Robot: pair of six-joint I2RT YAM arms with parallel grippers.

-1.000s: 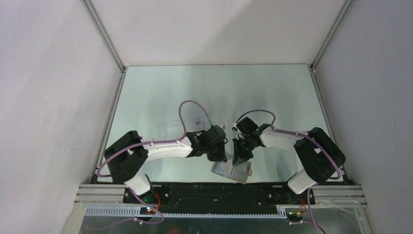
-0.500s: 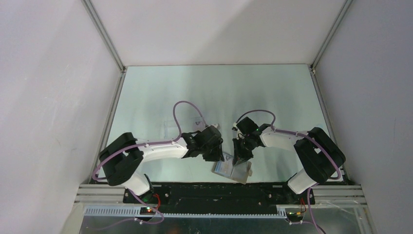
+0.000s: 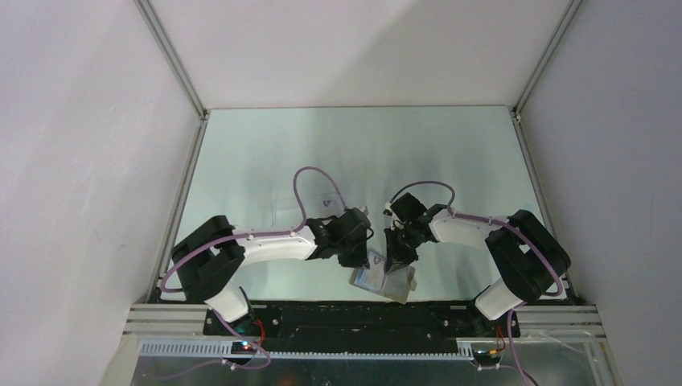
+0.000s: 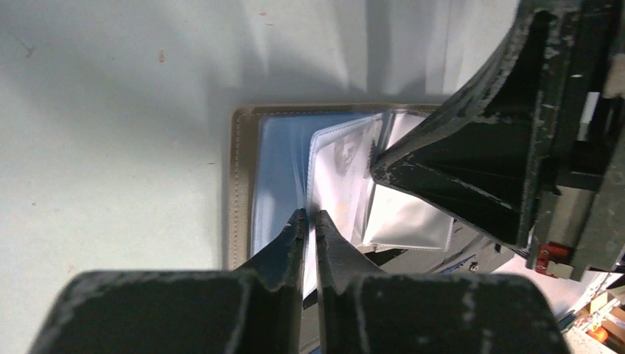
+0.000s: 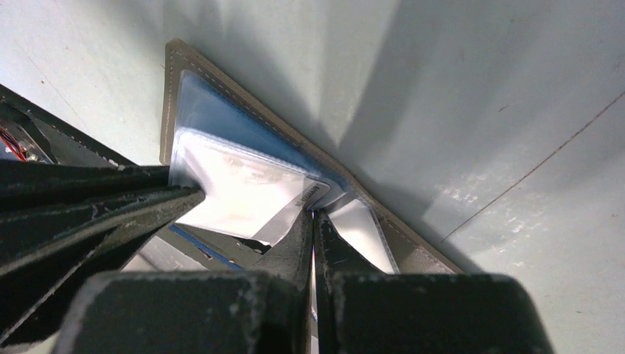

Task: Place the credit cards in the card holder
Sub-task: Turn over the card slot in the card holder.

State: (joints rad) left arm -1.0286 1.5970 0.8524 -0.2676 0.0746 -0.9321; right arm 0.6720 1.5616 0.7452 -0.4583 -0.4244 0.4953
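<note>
One card holder [image 3: 384, 281] lies opened flat at the near edge of the bench [image 3: 450, 153], between the two arm bases, with both hands meeting over it. In the wrist views its tan stitched border frames a light blue lining, and clear plastic sleeves fan up from the fold. At least two sleeves can be counted: one with a pale leaf in it and one glossy and seemingly bare. The left hand [image 4: 309, 215] has its two fingers narrowed to a slit, and a thin edge of the filled sleeve is pinched between them. Whether it grips the plastic alone or the card inside as well cannot be told. That pale leaf reads as one credit card [image 4: 343, 166], whitish with a small dark print near its upper end. In the right wrist view the same card [image 5: 243, 195] shows a strip of fine dark print at its corner. The right hand [image 5: 313, 217] is also closed down to a sliver on a thin sleeve edge, just beside that printed corner. Its fingers come in from the opposite side, so the two hands point toward each other with their tips close together. In the top view a second small pale rectangle with a dark mark, apparently another credit card [image 3: 327, 203], lies flat on the bench beyond the left hand [image 3: 362, 257], well apart from the card holder. A faint clear outline [image 3: 285, 211] sits near it, too dim to make out further.
</note>
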